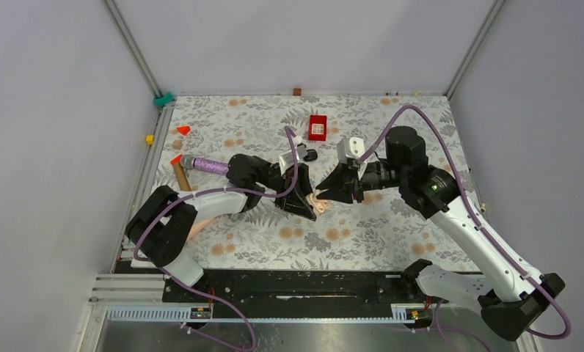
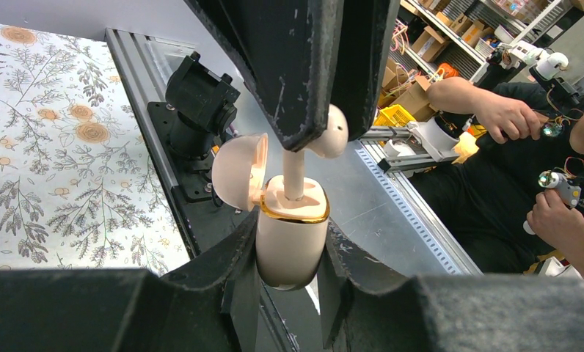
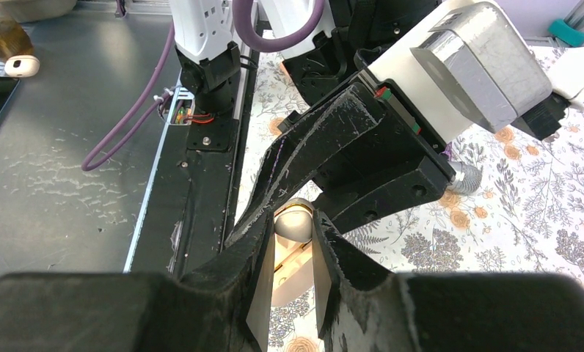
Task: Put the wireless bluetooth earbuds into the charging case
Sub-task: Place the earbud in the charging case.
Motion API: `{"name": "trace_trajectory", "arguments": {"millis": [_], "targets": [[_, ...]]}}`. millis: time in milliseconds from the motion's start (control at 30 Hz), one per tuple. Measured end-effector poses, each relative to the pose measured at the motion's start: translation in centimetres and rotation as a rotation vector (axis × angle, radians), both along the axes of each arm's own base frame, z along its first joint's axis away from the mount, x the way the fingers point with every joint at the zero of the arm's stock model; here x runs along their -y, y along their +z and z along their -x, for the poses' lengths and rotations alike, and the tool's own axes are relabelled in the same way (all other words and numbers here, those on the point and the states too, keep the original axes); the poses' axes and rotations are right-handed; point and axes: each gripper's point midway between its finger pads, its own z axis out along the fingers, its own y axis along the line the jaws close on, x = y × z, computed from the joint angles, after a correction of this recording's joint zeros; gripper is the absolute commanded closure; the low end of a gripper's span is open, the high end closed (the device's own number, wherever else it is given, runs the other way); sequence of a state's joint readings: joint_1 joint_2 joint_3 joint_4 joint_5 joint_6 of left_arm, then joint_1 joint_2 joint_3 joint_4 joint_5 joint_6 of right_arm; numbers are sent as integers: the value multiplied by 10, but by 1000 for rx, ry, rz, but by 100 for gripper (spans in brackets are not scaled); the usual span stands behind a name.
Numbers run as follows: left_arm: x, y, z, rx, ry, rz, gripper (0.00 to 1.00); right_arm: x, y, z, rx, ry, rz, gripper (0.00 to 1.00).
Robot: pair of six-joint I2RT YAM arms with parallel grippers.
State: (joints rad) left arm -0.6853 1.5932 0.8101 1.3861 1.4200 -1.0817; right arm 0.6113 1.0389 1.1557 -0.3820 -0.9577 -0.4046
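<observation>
My left gripper (image 2: 290, 253) is shut on a cream charging case (image 2: 293, 235) with a gold rim, holding it upright above the table with its lid (image 2: 238, 172) swung open. A cream earbud (image 2: 327, 133) stands over the case, its stem (image 2: 294, 172) down in a slot. My right gripper (image 2: 326, 128) comes in from above and is shut on the earbud's head (image 3: 295, 222). In the right wrist view the case (image 3: 293, 275) shows below the earbud, between the right fingers. From the top view both grippers meet at the case (image 1: 320, 203) at mid-table.
A red box (image 1: 318, 127) lies at the back, with a small black oval thing (image 1: 310, 155) near it. A purple tube (image 1: 205, 164), a brown stick (image 1: 180, 176), two red cones (image 1: 183, 130) and a yellow cube (image 1: 150, 139) lie at the left.
</observation>
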Motion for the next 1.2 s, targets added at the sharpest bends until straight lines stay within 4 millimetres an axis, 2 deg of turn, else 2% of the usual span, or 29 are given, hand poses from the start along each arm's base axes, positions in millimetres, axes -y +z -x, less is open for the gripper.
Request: {"name": "trace_trajectory", "arguments": {"millis": [633, 1200], "targets": [[0, 0, 0, -11, 0, -6, 100, -6, -6, -3, 25, 5, 5, 71], [-1, 0, 1, -15, -4, -13, 100, -6, -8, 2, 87, 64, 0, 69]]}}
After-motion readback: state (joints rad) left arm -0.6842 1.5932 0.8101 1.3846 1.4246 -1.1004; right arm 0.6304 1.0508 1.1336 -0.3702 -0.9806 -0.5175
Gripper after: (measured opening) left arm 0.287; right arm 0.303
